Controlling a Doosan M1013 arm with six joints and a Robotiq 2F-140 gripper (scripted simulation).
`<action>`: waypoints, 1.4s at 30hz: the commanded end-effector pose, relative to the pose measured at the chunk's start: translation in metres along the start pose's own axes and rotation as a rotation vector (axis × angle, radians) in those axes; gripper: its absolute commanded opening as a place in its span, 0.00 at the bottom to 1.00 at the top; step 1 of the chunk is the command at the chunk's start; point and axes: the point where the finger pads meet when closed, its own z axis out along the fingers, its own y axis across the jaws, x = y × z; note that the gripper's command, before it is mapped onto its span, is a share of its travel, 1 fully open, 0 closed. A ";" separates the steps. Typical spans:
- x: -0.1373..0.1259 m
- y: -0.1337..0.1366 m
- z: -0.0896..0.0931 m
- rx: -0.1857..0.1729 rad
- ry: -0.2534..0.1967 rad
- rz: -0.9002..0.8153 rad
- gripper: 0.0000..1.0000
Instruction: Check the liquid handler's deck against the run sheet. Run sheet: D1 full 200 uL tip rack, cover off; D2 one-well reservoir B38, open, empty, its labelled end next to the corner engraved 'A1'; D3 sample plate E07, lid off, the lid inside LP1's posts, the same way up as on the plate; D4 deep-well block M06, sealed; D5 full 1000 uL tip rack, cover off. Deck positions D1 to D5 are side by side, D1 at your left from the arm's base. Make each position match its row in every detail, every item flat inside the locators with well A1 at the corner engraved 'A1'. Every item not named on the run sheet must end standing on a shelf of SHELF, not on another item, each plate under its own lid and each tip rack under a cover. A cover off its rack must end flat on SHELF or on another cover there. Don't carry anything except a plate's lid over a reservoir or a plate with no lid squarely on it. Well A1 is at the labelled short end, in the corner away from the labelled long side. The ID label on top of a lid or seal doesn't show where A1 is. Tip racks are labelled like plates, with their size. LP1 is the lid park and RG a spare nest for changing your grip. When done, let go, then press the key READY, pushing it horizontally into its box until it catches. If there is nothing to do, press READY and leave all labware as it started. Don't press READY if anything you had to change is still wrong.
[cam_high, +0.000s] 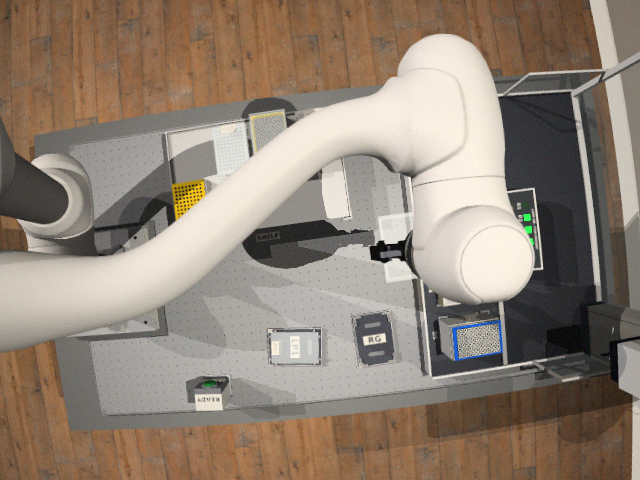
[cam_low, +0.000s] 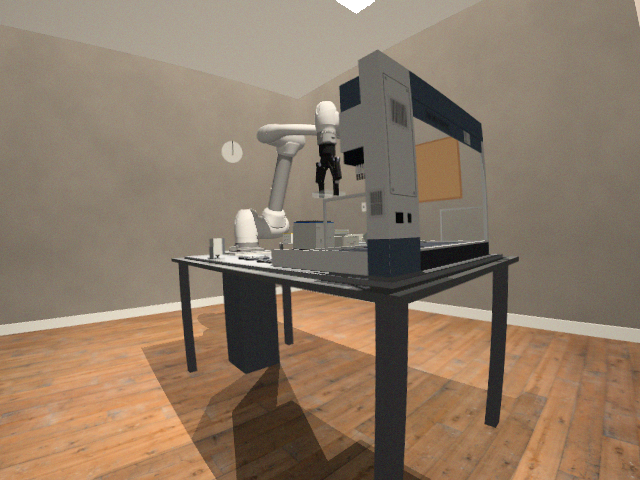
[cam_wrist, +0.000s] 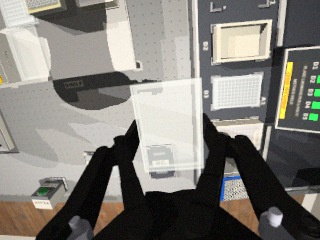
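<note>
My gripper (cam_high: 385, 252) is shut on a clear, flat plate lid (cam_high: 397, 248) and holds it level, high above the table beside the deck's near edge. The gripper and lid also show in the side view (cam_low: 327, 194). In the wrist view the lid (cam_wrist: 167, 122) sits between my black fingers. On the deck to the right I see an open, empty cream reservoir (cam_wrist: 241, 42) at D2, an uncovered white sample plate (cam_wrist: 237, 91) at D3, and a blue-framed tip rack (cam_high: 476, 339) at D5. D4 is mostly hidden by my arm and fingers. LP1 (cam_high: 295, 346) holds a clear lid.
The RG nest (cam_high: 373, 339) lies right of LP1, and the READY key box (cam_high: 208, 392) sits near the table's front. SHELF (cam_high: 267, 236) holds a yellow rack (cam_high: 188, 196), a white plate (cam_high: 231, 148) and a yellow-framed rack (cam_high: 267, 129). The handler's tall housing (cam_low: 387, 170) rises close to the gripper.
</note>
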 end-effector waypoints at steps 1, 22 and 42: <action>0.000 -0.010 -0.001 -0.002 0.000 0.000 0.10; 0.003 -0.105 -0.001 -0.002 0.000 0.000 0.10; 0.005 -0.195 -0.001 -0.002 0.000 0.000 0.10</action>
